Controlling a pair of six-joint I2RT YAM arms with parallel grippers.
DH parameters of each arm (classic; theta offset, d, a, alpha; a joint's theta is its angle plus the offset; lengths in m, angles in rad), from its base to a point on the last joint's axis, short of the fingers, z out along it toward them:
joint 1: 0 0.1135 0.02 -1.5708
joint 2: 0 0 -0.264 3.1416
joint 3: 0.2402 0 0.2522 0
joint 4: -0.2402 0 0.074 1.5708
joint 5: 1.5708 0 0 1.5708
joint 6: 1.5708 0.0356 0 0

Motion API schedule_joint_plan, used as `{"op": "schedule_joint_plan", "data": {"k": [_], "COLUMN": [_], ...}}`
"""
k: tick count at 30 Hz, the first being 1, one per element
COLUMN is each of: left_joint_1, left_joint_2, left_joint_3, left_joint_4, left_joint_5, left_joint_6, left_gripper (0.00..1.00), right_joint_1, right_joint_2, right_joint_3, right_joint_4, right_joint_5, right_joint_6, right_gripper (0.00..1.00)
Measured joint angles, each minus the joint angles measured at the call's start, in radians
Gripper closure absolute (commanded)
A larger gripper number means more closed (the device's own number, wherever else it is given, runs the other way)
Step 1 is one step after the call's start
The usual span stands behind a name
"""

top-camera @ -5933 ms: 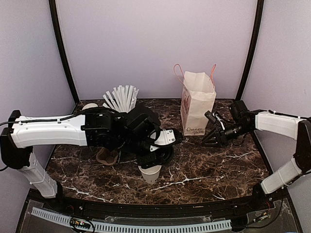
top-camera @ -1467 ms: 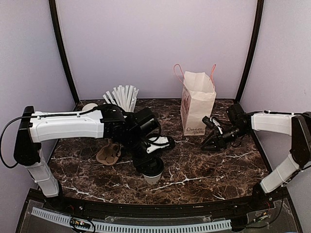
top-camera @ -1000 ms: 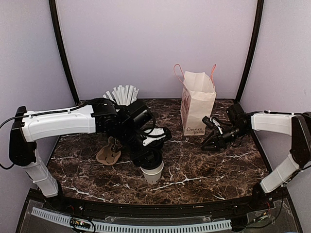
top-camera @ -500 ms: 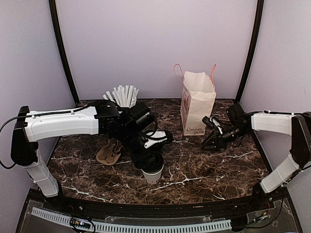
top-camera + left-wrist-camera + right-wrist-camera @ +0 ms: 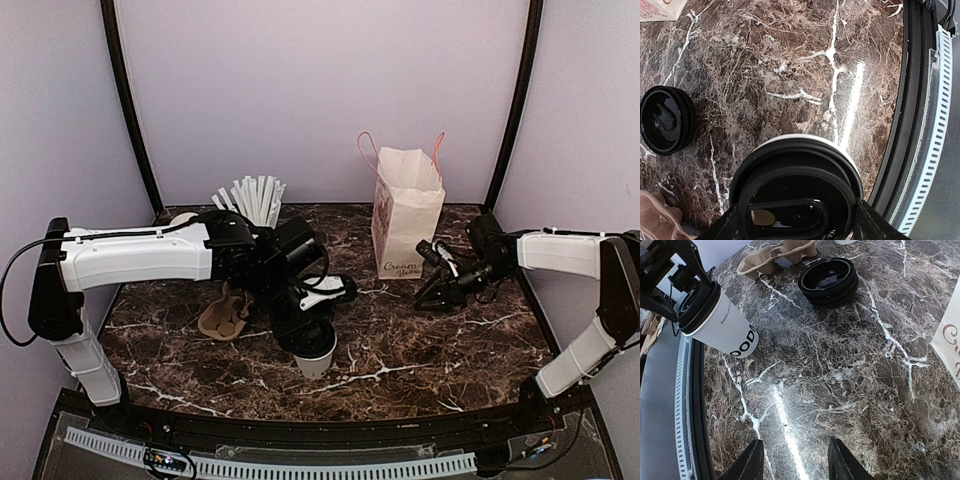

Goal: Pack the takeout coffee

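Overhead, my left gripper (image 5: 309, 338) covers the coffee (image 5: 317, 364), so only its white base shows, standing near the front edge of the table (image 5: 450, 350). My left wrist camera looks straight down on the black lid (image 5: 796, 197), with my fingers (image 5: 866, 226) clamped against its two sides. Only the right wrist view shows the cup's full side and dark lettering, gripped up at the lid. It also shows my right gripper (image 5: 795, 460) about half open, holding nothing. A stack of lids (image 5: 829, 282) lies just beyond the coffee; overhead, my left wrist blocks it. The carrier (image 5: 222, 316) sits to the left with the straws (image 5: 250, 198) behind it. The bag (image 5: 405, 215) stands at the back, near my right gripper.
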Motion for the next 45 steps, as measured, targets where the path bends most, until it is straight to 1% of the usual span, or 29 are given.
{"op": "schedule_joint_plan", "data": {"k": [21,27,37,42,45], "left_joint_1": [-0.012,-0.031,-0.072,-0.070,-0.051], "left_joint_2": [0.012,0.016,0.000,-0.002,-0.003], "left_joint_3": [-0.002,-0.011,-0.037,-0.036,-0.035], "left_joint_4": [0.025,0.043,0.077,0.087,0.098], "left_joint_5": [0.030,0.033,-0.040,-0.054,-0.064], "left_joint_6": [0.000,0.002,0.037,0.053,0.061], "left_gripper": [0.30,0.30,0.30,0.31,0.31], "right_joint_1": [0.000,0.000,0.000,0.000,0.000], "right_joint_2": [0.000,0.000,0.002,0.006,0.006], "right_joint_3": [0.000,0.000,0.000,0.000,0.000], "right_joint_4": [-0.007,-0.008,-0.010,-0.010,-0.010], "right_joint_5": [0.000,0.000,0.000,0.000,0.000], "right_joint_6": [-0.007,-0.008,-0.007,-0.007,-0.007], "right_gripper": [0.55,0.55,0.55,0.55,0.55]}}
